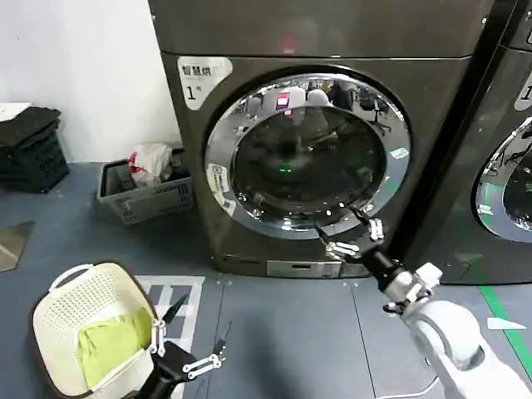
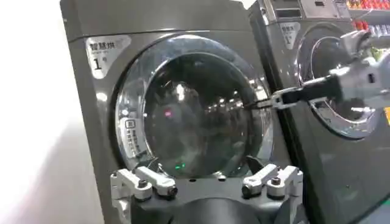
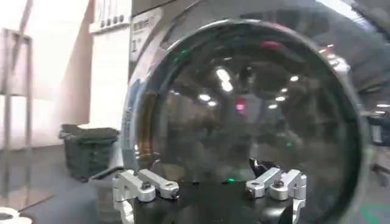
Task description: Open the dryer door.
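Two baskets left of shut dryer door

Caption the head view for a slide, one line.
Right gripper, open, reaches the lower right chrome rim of the closed dryer door; left gripper waits low beside the laundry basket.

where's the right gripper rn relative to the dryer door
In the head view the right gripper sits at the lower right of the dryer door, jaws open against its chrome rim, just above the machine's base panel.
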`<state>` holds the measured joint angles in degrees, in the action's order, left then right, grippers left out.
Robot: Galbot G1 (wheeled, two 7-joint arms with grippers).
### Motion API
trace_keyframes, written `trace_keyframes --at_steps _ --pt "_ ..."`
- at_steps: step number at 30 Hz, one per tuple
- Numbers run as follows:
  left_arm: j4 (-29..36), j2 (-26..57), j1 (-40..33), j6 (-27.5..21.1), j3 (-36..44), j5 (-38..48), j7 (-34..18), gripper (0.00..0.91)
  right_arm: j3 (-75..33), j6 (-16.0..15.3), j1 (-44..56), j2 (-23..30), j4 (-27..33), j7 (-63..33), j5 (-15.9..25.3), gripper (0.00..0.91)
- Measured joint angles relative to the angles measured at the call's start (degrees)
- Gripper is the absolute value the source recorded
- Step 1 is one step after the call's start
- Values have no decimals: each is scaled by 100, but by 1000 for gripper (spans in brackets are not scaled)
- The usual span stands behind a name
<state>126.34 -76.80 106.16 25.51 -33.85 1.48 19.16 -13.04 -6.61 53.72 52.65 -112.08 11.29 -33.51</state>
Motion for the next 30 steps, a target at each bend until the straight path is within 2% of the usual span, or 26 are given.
trace_keyframes --at_steps 17,30 --pt "32 -17 47 -4 -14 7 47 907 1339 70 -1659 204 1110 228 -237 907" --pt "15 -16 45 -19 -25 31 66 907 1989 85 -2471 442 1765 453 -381 907"
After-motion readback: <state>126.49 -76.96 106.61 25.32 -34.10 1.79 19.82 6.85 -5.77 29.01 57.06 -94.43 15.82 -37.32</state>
